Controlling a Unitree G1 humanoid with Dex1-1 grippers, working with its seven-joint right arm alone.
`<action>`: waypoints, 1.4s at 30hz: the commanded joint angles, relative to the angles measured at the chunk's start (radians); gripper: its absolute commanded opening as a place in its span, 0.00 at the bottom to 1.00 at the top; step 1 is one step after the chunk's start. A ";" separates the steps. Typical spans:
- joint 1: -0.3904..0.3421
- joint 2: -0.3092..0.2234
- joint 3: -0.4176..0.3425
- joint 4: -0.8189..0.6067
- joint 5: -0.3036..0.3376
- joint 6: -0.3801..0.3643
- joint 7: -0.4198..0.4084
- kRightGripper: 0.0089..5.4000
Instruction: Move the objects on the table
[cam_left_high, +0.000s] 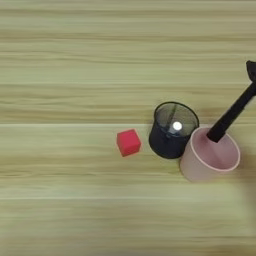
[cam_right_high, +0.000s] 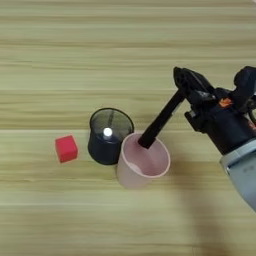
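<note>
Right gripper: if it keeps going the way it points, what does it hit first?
The right gripper holds a black marker slanting down-left, tip already inside the pink cup. Going on, the marker would likely meet the cup's inside first; depth is unclear.

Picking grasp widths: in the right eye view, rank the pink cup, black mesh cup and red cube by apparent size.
1. Pink cup and black mesh cup: look about alike, so I won't rank them.
2. Red cube: clearly smallest.
</note>
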 joint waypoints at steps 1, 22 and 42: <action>-0.048 -0.055 -0.018 -0.022 -0.010 -0.066 0.001 0.13; -0.246 -0.090 0.103 0.071 -0.065 -0.080 -0.014 0.13; -0.386 0.004 0.275 0.270 -0.296 -0.090 0.098 0.13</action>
